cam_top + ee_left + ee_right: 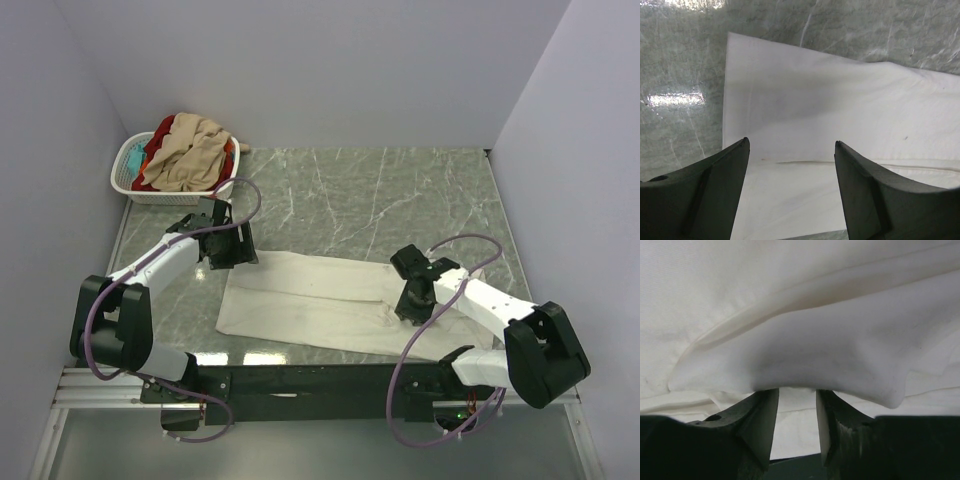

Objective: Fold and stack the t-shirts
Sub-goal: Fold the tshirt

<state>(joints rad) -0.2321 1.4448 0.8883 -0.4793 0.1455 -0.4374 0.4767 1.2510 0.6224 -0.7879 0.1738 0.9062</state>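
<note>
Cream-white t-shirt (330,305): lies flat on the marble table (400,190) between my two arms. It is a long strip running left to right, and it looks already doubled along its length.

Other shirts: the tan shirt (185,155), red shirt (160,130) and teal shirt (134,156) are heaped in the white basket (130,186) at the far left corner, well apart from the cream one.

Left gripper (790,142): released, with the jaws spread wide. It hovers over the far left corner of the cream-white t-shirt, and a seam line crosses just ahead of the tips.

Right gripper (797,390): jaws drawn close, with a raised fold of the cream cloth bunched over the tips. I judge this a pinch still closing on the shirt's right part, though the cloth hides the very tips.

How it will handle: light, limp and thin. It will sag and drag wherever it is unsupported, and the layers may slide apart. It is not fragile.

Where to take hold: at the corners and hemmed edges, catching both layers together. My left should take the near left corner, so the two ends rise evenly.

Risk: pinching only the top layer would open the fold.
</note>
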